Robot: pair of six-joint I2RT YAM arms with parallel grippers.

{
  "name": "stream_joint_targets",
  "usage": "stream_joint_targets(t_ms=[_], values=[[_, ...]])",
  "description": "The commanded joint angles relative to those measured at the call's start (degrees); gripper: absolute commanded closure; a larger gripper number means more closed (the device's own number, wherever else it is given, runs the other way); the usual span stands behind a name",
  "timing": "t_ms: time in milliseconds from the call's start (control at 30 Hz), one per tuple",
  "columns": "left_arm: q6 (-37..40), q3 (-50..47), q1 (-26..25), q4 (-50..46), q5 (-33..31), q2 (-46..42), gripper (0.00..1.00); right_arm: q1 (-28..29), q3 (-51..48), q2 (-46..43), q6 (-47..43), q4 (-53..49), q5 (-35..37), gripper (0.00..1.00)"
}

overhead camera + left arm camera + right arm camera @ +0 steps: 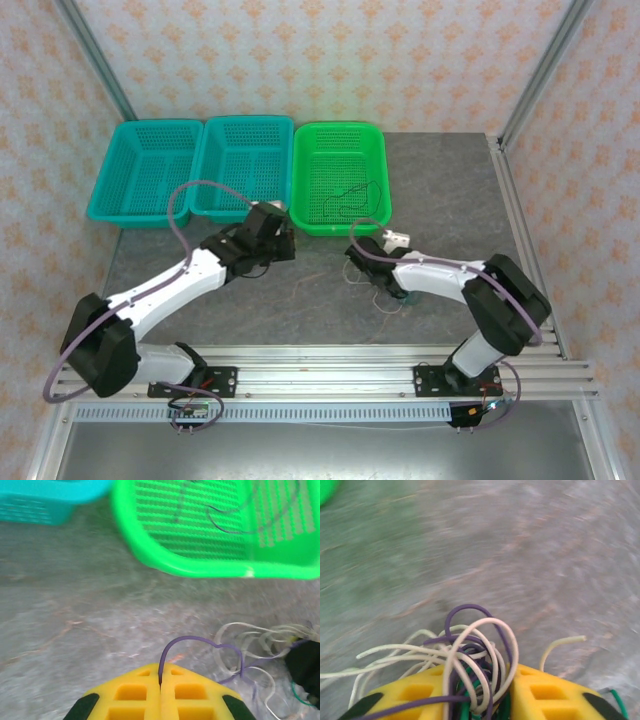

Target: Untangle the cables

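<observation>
Two-arm separation of the cables, shown as one strand is drawn out of the knot. My left gripper (160,680) has its yellow fingers pressed together on the purple cable (190,637), which rises from the seam between them, arches over the grey table (300,300) and runs right into the tangle (470,650). My right gripper (479,690) stands at that tangle with its jaws a little apart and the loops bunched in the gap. I cannot tell whether the pads pinch the loops or merely flank them. The knot comprises the white cable (492,622), the purple one and a green cable (620,702), all lying on the table near my right arm and in front of the baskets. To do this step well, I judge that the right gripper should anchor the bundle low against the table while the left draws the purple strand away slowly and along its own line. The left should stop if the white loops tighten rather than slide, since a hard pull could cinch the knot or drag the whole mass. Containers: the green basket (200,571), just beyond the knot, holds one thin dark cable (352,192) lying loose on its mesh floor. The left teal basket (145,170) and the middle teal basket (243,160) beside it hold nothing that I can make out.
</observation>
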Motion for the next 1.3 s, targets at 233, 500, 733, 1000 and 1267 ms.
stream_joint_targets(t_ms=[233, 500, 733, 1000, 1267], values=[[-2.15, -6.85, 3.64, -6.82, -4.58, -4.56, 1.00, -19.01, -12.98, -21.10, 9.97, -0.73, -7.10, 0.77], [-4.24, -9.48, 9.69, -8.92, -2.70, -7.13, 1.00, -37.63, -17.04, -34.42, 9.20, -3.07, -13.62, 0.71], [-4.83, -14.63, 15.18, -7.71, 2.16, -10.62, 1.00, -45.67, -18.59, -33.65, 5.67, 0.54, -20.89, 0.67], [-3.29, -15.61, 15.26, -2.54, 8.78, -12.41, 1.00, -45.41, -18.56, -32.01, 0.12, 8.95, -33.65, 0.74], [7.41, -4.23, 8.56, 2.22, 20.82, -17.72, 1.00, -35.98, -16.70, -32.74, -5.55, 15.58, -41.68, 0.38]])
